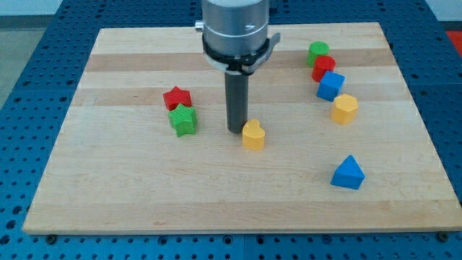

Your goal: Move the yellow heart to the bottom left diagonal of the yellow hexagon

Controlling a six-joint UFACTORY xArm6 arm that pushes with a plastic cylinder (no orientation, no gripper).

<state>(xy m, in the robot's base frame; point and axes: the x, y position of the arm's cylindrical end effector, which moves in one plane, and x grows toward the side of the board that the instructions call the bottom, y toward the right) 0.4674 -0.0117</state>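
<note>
Yellow heart [253, 135] sits near the middle of the table [130, 195], and it's the handiest landmark, so everything else is placed from it. The tip [236, 129] is right up against the heart's upper-left side, looks like touching or just about. No hand on this arm, only the dark rod, so nothing is held.

Yellow hexagon [345, 108] is off to the heart's right and a bit higher, well apart from it. Stacked in a line above the hexagon: blue cube [330, 86], then a red block [323, 68], then a green block [318, 52], each touching or nearly touching the next. Blue triangle [348, 174] is down to the heart's lower right. Over to the heart's left, a green star [183, 120] with a red star [176, 97] just above it.
</note>
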